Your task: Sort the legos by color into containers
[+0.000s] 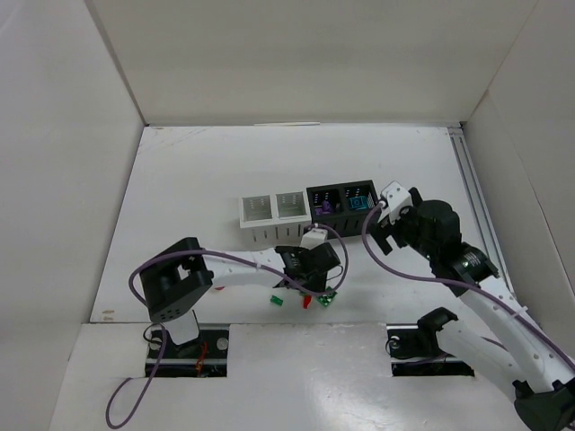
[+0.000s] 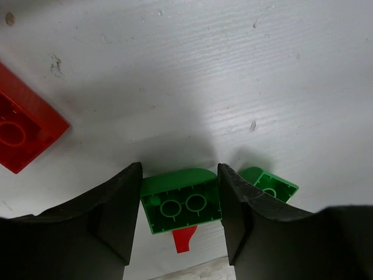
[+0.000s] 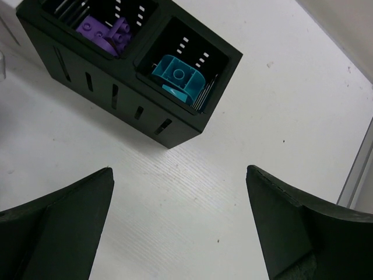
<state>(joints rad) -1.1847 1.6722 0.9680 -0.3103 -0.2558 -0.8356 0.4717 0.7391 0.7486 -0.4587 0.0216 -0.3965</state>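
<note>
Between the left gripper's [image 2: 179,175] jaws lies a green lego [image 2: 182,204], touching both.

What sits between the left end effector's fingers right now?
A green lego brick, filling the gap side to side; the left wrist view shows it.

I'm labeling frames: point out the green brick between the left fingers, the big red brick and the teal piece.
Green brick [image 2: 182,204]: left wrist view, its hollow underside.
Big red brick [image 2: 23,131]: left wrist view, its middle.
Teal piece [image 3: 178,76]: right wrist view, its upper face.
</note>
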